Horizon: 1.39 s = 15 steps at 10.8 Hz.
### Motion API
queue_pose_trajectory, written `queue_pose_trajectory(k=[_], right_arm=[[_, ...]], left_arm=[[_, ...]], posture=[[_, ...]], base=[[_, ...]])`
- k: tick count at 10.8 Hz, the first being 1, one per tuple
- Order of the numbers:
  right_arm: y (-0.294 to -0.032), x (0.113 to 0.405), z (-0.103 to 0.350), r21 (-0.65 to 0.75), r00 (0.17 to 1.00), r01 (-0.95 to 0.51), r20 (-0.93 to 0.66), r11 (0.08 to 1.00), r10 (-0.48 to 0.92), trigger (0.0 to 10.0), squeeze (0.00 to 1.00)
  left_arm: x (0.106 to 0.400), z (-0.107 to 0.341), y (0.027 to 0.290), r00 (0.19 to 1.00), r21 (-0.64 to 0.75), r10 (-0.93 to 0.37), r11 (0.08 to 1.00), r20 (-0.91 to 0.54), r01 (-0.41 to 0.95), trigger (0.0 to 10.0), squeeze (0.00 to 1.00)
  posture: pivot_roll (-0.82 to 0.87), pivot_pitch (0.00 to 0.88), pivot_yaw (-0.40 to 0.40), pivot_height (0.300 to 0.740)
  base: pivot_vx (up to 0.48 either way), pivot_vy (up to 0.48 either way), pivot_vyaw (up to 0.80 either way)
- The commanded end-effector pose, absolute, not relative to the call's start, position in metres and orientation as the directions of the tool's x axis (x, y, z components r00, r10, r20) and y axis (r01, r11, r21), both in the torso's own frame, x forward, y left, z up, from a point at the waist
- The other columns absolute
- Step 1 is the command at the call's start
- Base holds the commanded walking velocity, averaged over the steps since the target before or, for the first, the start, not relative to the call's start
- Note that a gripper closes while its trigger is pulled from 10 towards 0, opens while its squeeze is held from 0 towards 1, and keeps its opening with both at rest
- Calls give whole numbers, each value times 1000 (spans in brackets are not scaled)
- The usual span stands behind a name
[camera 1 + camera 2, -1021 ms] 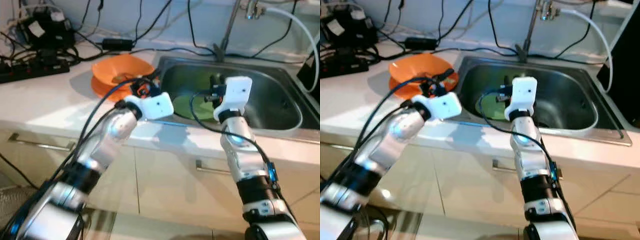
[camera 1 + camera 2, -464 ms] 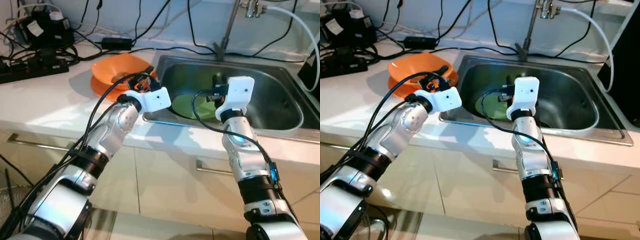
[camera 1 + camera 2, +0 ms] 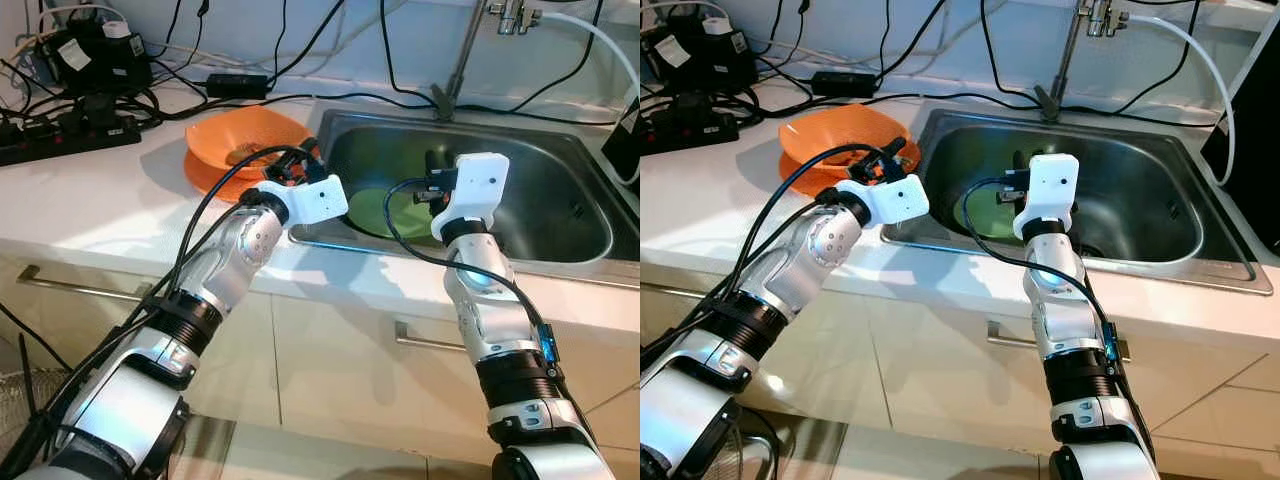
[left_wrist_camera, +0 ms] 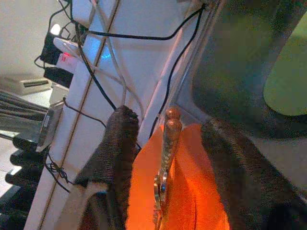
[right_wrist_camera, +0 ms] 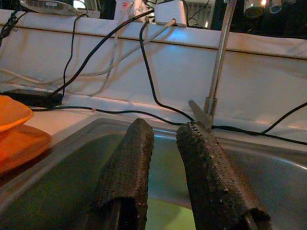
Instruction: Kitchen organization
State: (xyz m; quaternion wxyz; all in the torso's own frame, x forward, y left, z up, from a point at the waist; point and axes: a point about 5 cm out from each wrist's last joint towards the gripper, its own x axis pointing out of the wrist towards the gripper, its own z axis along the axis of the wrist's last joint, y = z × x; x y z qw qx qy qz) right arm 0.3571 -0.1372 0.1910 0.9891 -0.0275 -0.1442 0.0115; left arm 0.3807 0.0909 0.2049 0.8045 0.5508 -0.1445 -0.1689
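— Where do we see the left gripper [image 4: 168, 158]?

— Over the orange bowl [image 3: 245, 140] on the counter [image 3: 90, 200], fingers spread wide around a slim metal utensil [image 4: 165, 158] lying in it.

— And the right gripper [image 5: 165, 167]?

— Above the sink [image 3: 560, 200], near the green plate [image 3: 385, 212], fingers slightly apart, holding nothing.

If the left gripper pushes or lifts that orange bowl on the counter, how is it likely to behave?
The orange bowl looks like thin plastic, so probably light and rigid, not fragile. It sits on an orange plate, so a push would likely slide it. The utensil resting in it, between the left gripper fingers, may shift or rattle.
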Motion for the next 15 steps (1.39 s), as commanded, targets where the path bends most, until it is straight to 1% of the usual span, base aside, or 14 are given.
queue_pose_trajectory(k=[1, 7, 13, 14, 15], right_arm=[[-139, 358, 195, -49, 956, -5, 293, 999, 19, 10000, 0], [-139, 358, 194, -48, 957, -1, 291, 999, 15, 10000, 0], [-139, 358, 195, -47, 956, 3, 294, 999, 11, 10000, 0], [-139, 358, 194, -46, 956, 4, 294, 999, 10, 10000, 0], [-139, 358, 194, -46, 956, 4, 294, 999, 10, 10000, 0]], left_arm=[[382, 211, 86, 894, 937, -444, 335, 61, 102, 0, 0], [382, 212, 82, 887, 936, -456, 337, 68, 102, 0, 0], [380, 223, 79, 872, 940, -471, 339, 134, 39, 0, 0], [380, 228, 78, 865, 947, -472, 321, 168, -8, 0, 0], [378, 241, 77, 845, 945, -480, 316, 236, -84, 0, 0]], posture=[[197, 28, -9, 740], [194, 26, -7, 740], [196, 22, -8, 740], [196, 21, -8, 740], [196, 20, -8, 740]], base=[[0, 0, 0], [0, 0, 0], [0, 0, 0], [0, 0, 0], [0, 0, 0]])
